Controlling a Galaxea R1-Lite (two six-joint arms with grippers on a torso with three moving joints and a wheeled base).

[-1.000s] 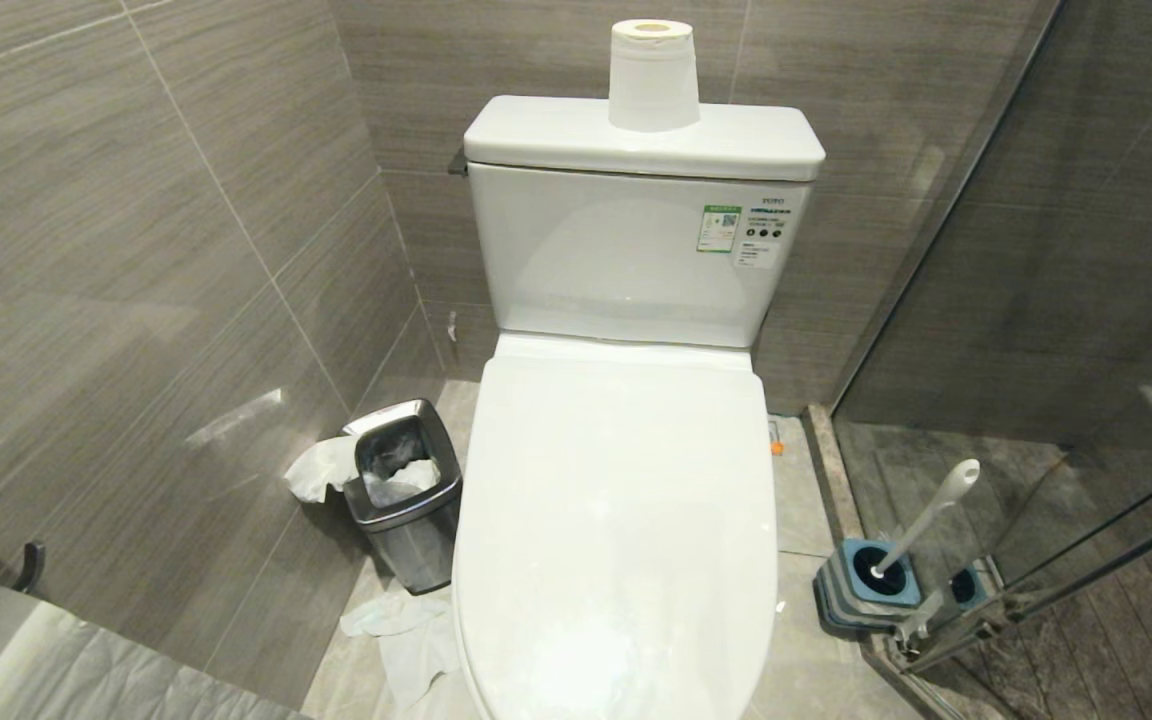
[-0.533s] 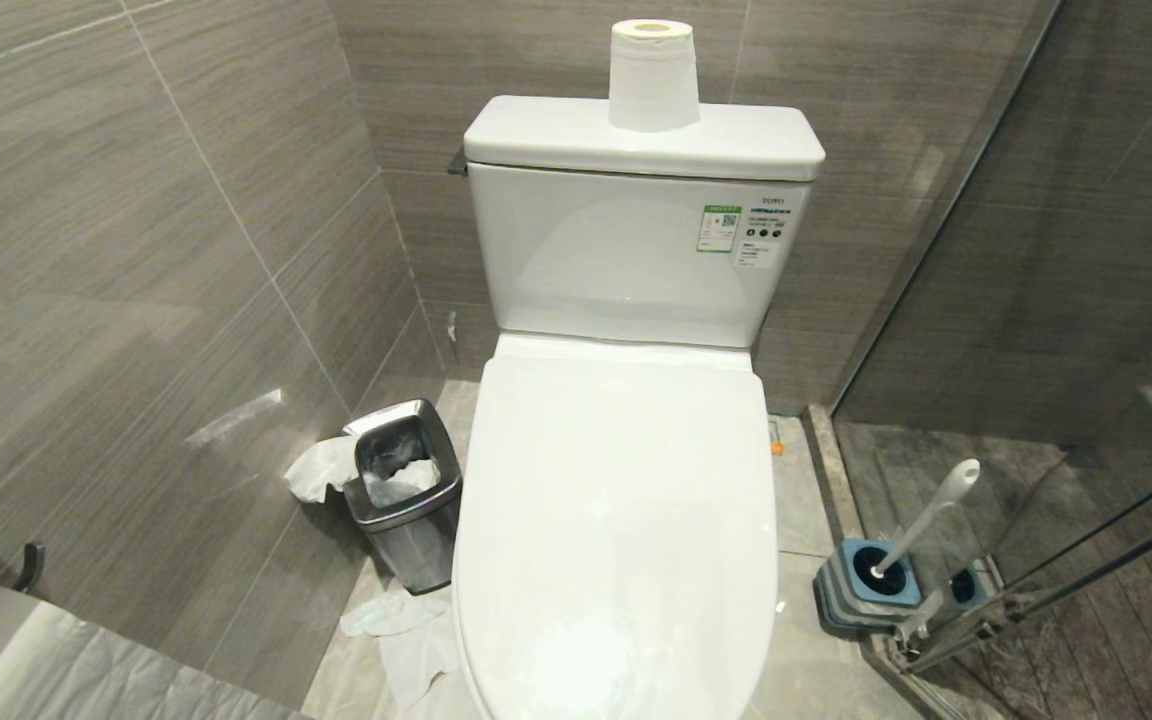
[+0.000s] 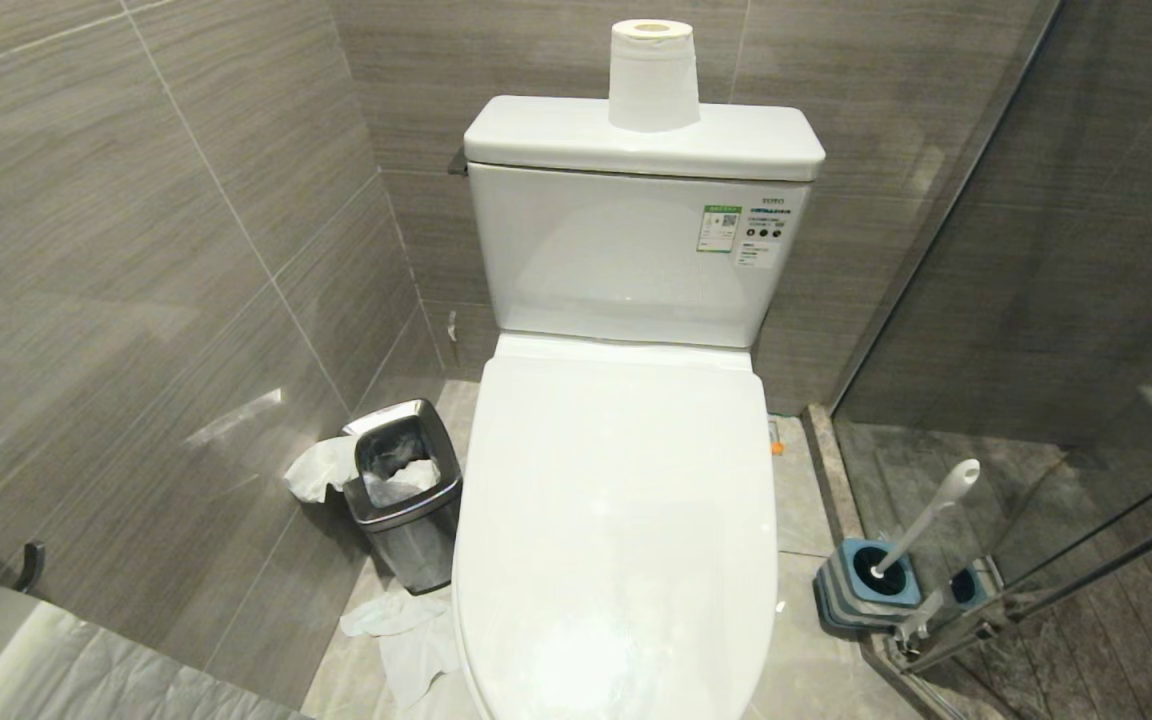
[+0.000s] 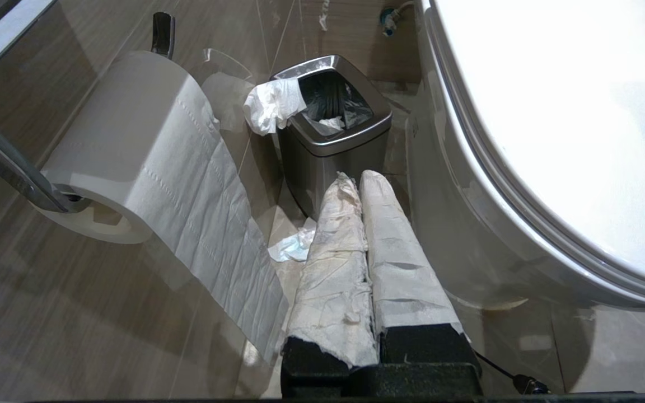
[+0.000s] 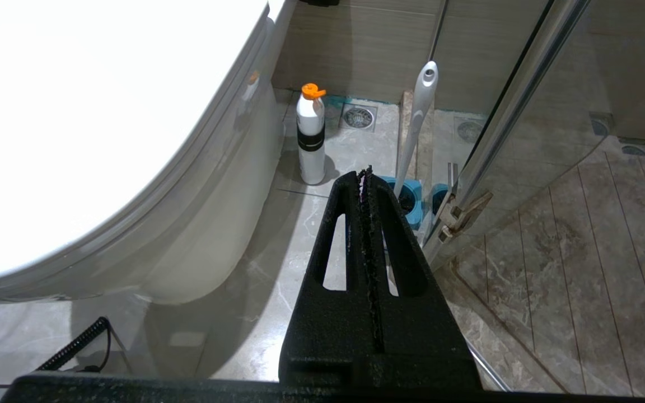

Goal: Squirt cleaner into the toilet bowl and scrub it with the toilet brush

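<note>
The toilet brush (image 3: 921,520) stands tilted in its blue holder (image 3: 871,585) on the floor to the right of the toilet bowl (image 3: 616,530), whose lid is down, right beside the glass shower door (image 3: 1066,350). The right gripper (image 5: 368,173), fingers pressed together and empty, is held level well back from the brush, pointing toward it, with a white bottle with an orange cap (image 5: 311,134) standing against the bowl's base. The left gripper (image 4: 359,179), its paper-wrapped fingers also together, points at the steel waste bin (image 4: 333,140) on the bowl's far side, near a hanging paper roll (image 4: 143,162).
</note>
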